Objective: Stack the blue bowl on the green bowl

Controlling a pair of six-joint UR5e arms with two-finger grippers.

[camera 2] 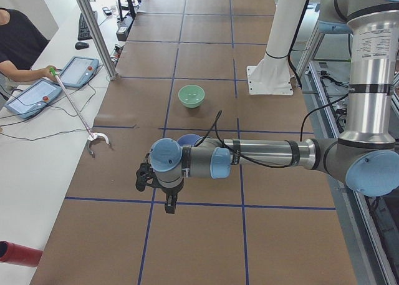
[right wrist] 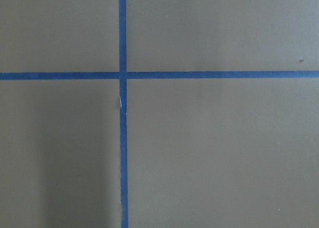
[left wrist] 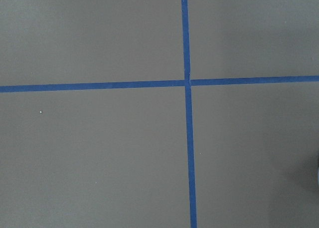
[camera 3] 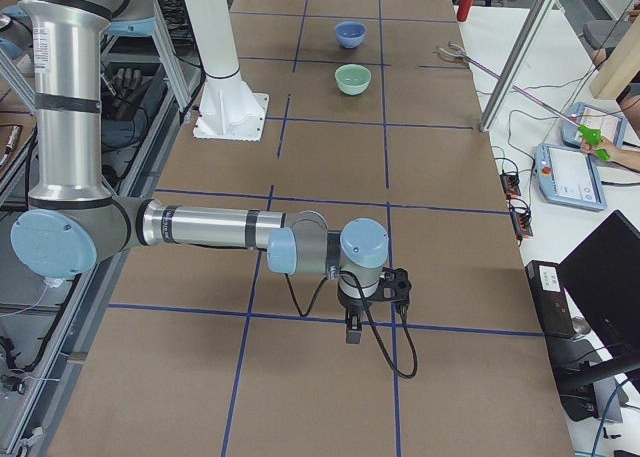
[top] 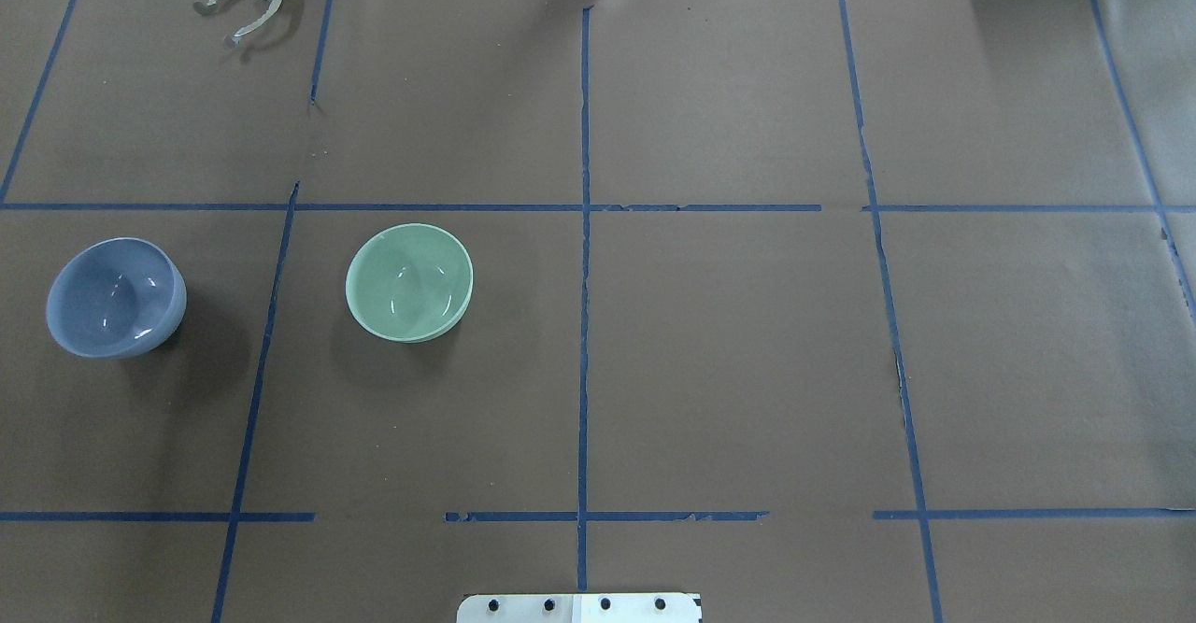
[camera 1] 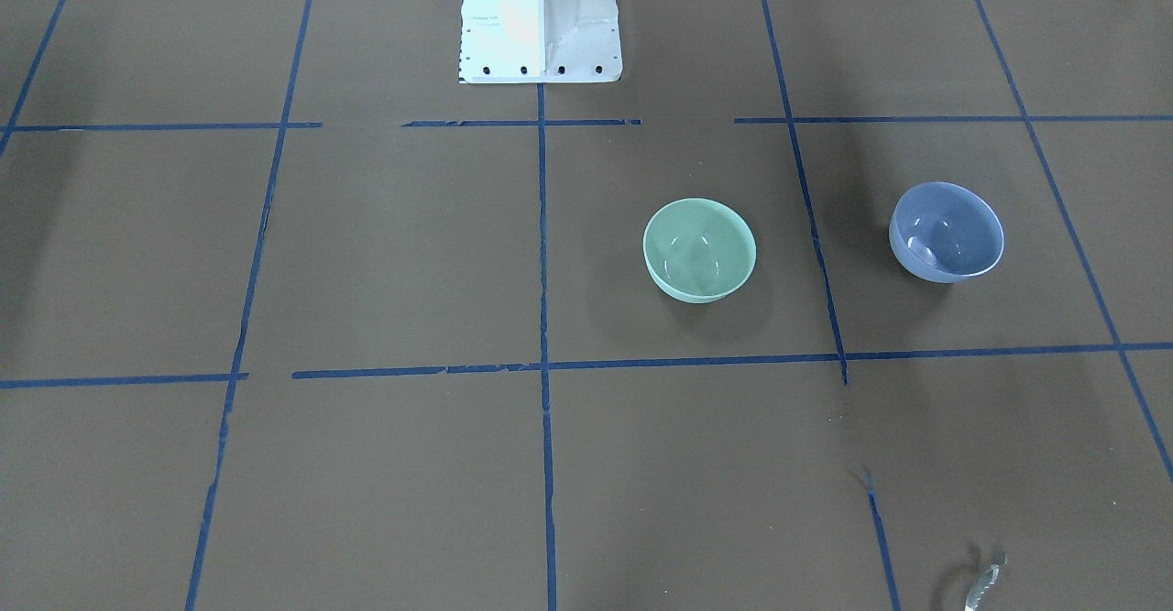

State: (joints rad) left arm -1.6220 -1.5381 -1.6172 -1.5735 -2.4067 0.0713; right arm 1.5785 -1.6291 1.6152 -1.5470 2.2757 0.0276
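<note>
We see the left arm stretched level over the counter (top: 747,371), wrist turned straight down, left tool (camera 2: 169,202) hanging above a blue tape (left wrist: 188,83) crossing. The right arm holds the same pose at the other end, right tool (camera 3: 352,329) pointing down. Fingers apart or together? We cannot tell for either tool, as they are too small from the sides. The blue bowl (top: 112,298), glossy and round, sits upright on the robot's left, half hidden by the wrist from the left end. It is well apart from the equally smooth green bowl (top: 409,281).
</note>
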